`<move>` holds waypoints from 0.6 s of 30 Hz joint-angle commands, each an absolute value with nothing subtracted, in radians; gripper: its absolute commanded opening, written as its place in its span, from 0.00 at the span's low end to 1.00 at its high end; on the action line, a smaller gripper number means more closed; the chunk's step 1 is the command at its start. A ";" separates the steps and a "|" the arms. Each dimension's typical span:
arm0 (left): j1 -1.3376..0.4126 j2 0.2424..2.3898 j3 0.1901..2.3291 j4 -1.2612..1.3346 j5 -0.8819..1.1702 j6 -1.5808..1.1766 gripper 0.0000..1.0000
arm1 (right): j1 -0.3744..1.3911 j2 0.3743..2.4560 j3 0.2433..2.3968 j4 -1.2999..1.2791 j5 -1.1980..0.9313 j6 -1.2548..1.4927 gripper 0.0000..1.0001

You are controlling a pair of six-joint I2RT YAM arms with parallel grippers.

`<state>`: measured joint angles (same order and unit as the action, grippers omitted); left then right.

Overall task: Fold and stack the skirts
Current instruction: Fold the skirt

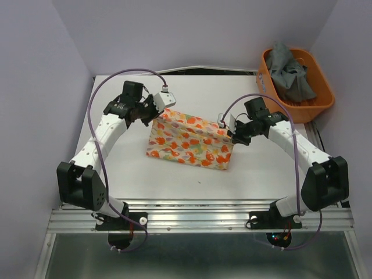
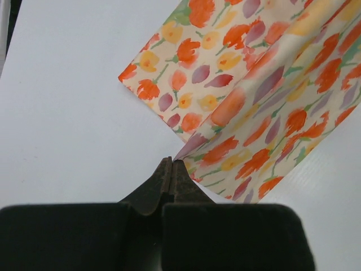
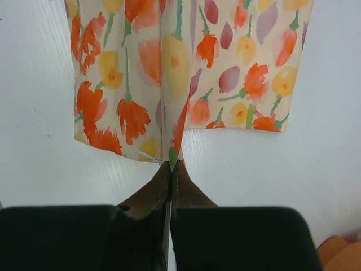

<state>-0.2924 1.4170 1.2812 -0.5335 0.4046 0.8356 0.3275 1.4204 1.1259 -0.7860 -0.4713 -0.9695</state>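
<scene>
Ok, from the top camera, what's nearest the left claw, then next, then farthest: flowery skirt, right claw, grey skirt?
1. Flowery skirt: pinched by the left gripper, mid-table.
2. Right gripper: holding the skirt's right end.
3. Grey skirt: far right, in the orange basket.

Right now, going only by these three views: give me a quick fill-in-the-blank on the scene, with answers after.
1. The dark grey skirt lies bunched inside the orange ____.
2. The left gripper and the right gripper are each ____ on a corner of the printed skirt.
3. Seen from the top camera, the dark grey skirt is on the robot's ____ side.

Missing words: basket; shut; right.
</scene>
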 commanded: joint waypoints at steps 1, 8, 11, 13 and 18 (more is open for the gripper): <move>-0.268 1.465 1.396 -0.505 0.443 0.871 0.00 | 0.310 1.471 1.213 -0.792 -0.494 -1.002 0.01; -0.262 1.537 1.466 -0.496 0.442 0.871 0.00 | 0.281 1.598 1.364 -0.834 -0.515 -1.017 0.01; -0.261 1.601 1.506 -0.469 0.426 0.868 0.00 | 0.259 1.664 1.420 -0.845 -0.528 -1.025 0.02; -0.259 1.641 1.546 -0.468 0.426 0.865 0.00 | 0.250 1.701 1.437 -0.848 -0.525 -1.038 0.03; -0.255 1.791 1.609 -0.401 0.417 0.845 0.00 | 0.239 1.828 1.479 -0.845 -0.526 -1.049 0.07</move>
